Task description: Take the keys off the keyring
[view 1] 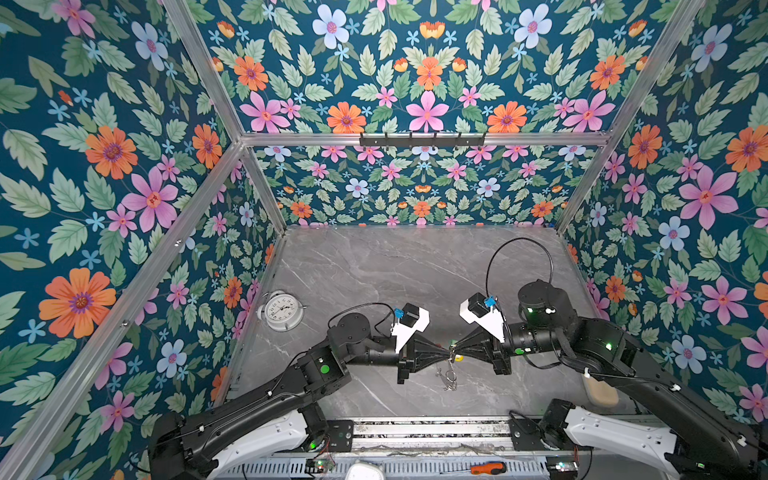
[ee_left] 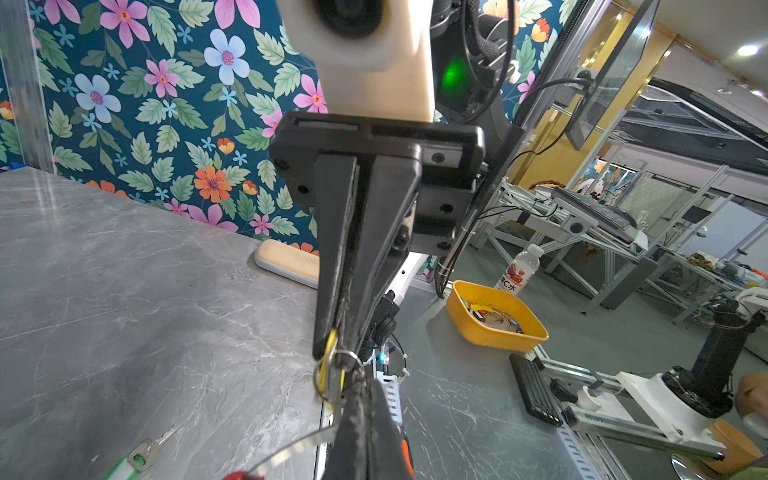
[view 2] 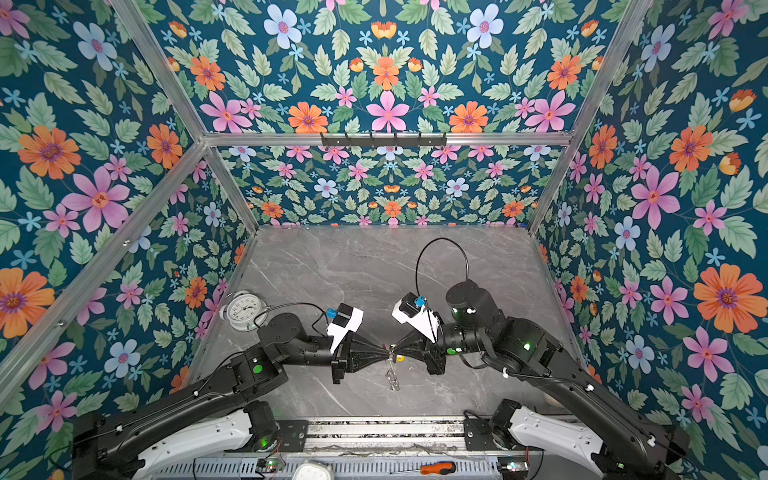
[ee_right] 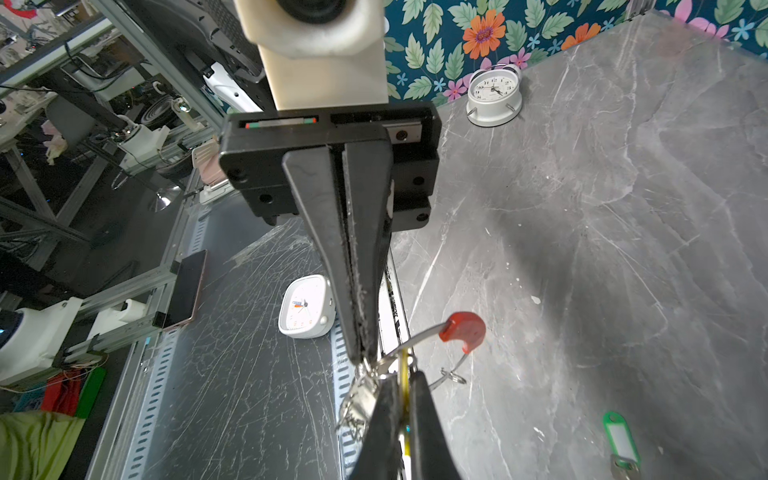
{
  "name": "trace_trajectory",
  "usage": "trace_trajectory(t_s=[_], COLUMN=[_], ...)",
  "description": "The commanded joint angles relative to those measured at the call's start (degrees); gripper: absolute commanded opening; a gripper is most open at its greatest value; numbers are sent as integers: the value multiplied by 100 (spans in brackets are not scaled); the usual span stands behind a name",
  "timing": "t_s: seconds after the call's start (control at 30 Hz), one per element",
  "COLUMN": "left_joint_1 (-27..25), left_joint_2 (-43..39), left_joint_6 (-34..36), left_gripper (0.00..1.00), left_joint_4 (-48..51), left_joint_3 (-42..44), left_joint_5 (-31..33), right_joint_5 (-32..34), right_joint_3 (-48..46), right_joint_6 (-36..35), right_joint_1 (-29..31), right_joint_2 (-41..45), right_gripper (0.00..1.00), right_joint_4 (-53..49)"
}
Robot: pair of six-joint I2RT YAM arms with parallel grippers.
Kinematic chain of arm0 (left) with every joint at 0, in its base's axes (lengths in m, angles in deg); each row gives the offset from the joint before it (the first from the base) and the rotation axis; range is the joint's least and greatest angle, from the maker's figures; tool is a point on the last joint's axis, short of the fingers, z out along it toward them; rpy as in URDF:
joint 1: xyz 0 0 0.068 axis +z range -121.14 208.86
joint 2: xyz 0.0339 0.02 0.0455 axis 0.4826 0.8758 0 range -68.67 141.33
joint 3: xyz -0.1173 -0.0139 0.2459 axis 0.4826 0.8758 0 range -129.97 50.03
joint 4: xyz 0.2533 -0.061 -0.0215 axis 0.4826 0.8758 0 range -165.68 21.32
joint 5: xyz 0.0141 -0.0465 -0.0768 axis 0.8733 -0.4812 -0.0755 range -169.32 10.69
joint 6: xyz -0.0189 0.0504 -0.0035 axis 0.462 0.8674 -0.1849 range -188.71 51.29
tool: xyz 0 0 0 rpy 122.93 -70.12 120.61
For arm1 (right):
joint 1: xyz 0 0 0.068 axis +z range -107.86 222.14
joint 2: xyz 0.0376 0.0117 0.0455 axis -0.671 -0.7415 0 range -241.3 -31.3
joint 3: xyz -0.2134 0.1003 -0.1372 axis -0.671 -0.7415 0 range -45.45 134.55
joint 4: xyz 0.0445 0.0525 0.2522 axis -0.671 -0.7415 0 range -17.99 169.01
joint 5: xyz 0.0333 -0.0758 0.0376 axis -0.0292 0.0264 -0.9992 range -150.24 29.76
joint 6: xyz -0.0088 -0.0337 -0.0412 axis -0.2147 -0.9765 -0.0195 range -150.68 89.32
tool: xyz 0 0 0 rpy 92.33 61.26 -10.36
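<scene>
In both top views my left gripper (view 1: 449,353) and my right gripper (view 1: 456,354) meet tip to tip above the table's front middle. The keyring (view 1: 448,376) hangs below them. The right wrist view shows its grey band and red section (ee_right: 463,328). My right gripper (ee_right: 403,380) is shut on the yellow-headed key (ee_right: 404,365), whose silver blade (ee_right: 357,409) shows beside the jaws. My left gripper (ee_left: 361,384) is shut on the keyring (ee_left: 291,453) next to a split ring (ee_left: 328,374). The green-headed key (ee_left: 137,457) lies loose on the table (ee_left: 124,291).
A round white alarm clock (view 1: 282,311) stands at the table's left edge. A beige pad (view 1: 600,392) lies at the right. Off the front edge are an orange-handled screwdriver (view 1: 488,468), a square white clock (ee_right: 307,307) and a yellow bin (ee_left: 494,328).
</scene>
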Motion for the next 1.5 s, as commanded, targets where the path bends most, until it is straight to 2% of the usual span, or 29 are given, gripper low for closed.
trace_trajectory(t_s=[0.0, 0.4, 0.67, 1.13, 1.47], left_joint_1=[-13, -16, -11, -14, -21], left_joint_2=[-47, -167, -244, -353, -408], left_joint_6=[-110, -378, -501, -624, -537], left_gripper=[0, 0, 0, 0, 0], left_joint_4=[-677, -1163, -1476, -1916, -2080], left_joint_3=[-5, 124, 209, 318, 427], left_joint_5=[-554, -732, -599, -270, 348], right_joint_5=[106, -139, -185, -212, -38], right_joint_3=[-40, -251, -350, -517, -628], right_joint_6=[-70, 53, 104, 211, 480], right_joint_1=[-39, -186, -208, -212, -212], right_joint_2=[-47, -84, -48, 32, 167], right_gripper=[0, 0, 0, 0, 0], right_joint_4=[295, 541, 633, 786, 1028])
